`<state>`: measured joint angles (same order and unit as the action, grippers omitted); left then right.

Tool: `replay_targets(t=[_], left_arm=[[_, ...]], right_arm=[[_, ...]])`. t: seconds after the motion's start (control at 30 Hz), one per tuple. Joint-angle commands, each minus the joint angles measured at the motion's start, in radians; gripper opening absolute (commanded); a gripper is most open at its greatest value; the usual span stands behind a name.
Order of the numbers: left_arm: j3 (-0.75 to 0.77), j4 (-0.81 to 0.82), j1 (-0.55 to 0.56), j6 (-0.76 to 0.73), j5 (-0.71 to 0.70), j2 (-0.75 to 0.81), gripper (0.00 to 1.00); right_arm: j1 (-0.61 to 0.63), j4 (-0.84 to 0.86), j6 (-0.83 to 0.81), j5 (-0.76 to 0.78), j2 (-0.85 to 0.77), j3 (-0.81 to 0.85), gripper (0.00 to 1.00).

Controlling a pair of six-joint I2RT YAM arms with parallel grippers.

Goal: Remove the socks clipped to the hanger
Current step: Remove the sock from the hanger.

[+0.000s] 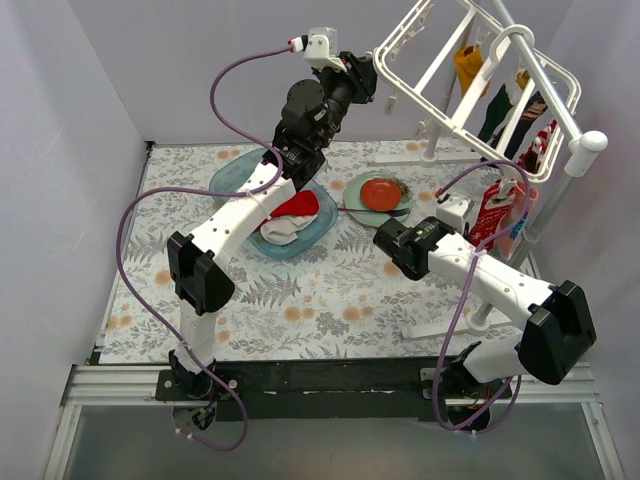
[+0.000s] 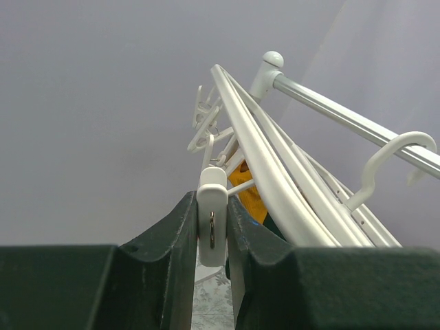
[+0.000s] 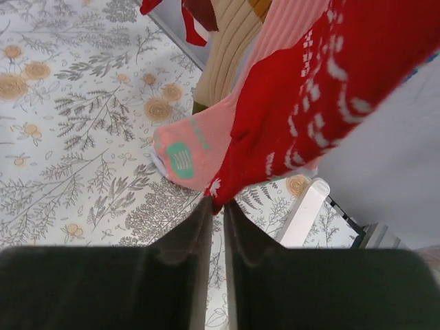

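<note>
The white hanger (image 1: 452, 118) hangs tilted from a pole at the back right. Mustard (image 1: 469, 64), dark (image 1: 497, 112) and red-patterned (image 1: 544, 138) socks hang from it. My left gripper (image 1: 380, 92) is raised to the hanger's near-left corner and is shut on a white dangling clip (image 2: 212, 218). The hanger bars (image 2: 271, 175) and a mustard sock (image 2: 246, 194) show beyond it. My right gripper (image 3: 218, 206) is shut on the bottom tip of a hanging red sock with white marks (image 3: 309, 89). A pale pink sock (image 3: 196, 144) hangs right beside it.
A blue translucent tub (image 1: 232, 180) on the floral cloth holds a red sock (image 1: 297, 206) and a white sock (image 1: 278, 230). A green plate (image 1: 352, 192) with a red-orange disc (image 1: 378, 193) sits beside it. The white stand foot (image 3: 302, 212) lies nearer to me than my right gripper.
</note>
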<state>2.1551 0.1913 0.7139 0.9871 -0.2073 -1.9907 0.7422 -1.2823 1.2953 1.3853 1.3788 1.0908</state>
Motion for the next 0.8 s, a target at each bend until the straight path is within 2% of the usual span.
replay_targets(t=[0.0, 0.03, 0.17, 0.2, 0.3, 0.33, 0.53, 0.77], left_arm=[[0.006, -0.015, -0.031, 0.004, -0.023, 0.012, 0.00], [0.006, -0.013, -0.031, 0.002, -0.021, 0.010, 0.00], [0.008, -0.018, -0.033, 0.004, -0.020, 0.012, 0.00], [0.008, -0.018, -0.033, 0.001, -0.021, 0.013, 0.00], [0.005, -0.018, -0.036, -0.001, -0.021, 0.015, 0.00], [0.003, -0.016, -0.037, -0.001, -0.023, 0.015, 0.00], [0.000, -0.016, -0.044, 0.002, -0.017, 0.016, 0.00], [-0.018, -0.033, -0.045, 0.012, 0.048, 0.024, 0.00]], right_arm=[[0.031, 0.044, -0.098, 0.069, -0.052, 0.017, 0.11], [0.040, 0.076, -0.135, 0.067, -0.073, 0.012, 0.02], [0.074, 0.301, -0.405, 0.023, -0.158, -0.049, 0.01], [0.074, 0.489, -0.586, -0.001, -0.208, -0.069, 0.01], [0.074, 0.708, -0.828, -0.135, -0.288, -0.153, 0.01], [0.074, 0.750, -0.837, -0.173, -0.325, -0.161, 0.01], [0.074, 0.715, -0.849, -0.277, -0.340, -0.131, 0.01], [0.074, 0.972, -1.091, -0.560, -0.455, -0.241, 0.01]])
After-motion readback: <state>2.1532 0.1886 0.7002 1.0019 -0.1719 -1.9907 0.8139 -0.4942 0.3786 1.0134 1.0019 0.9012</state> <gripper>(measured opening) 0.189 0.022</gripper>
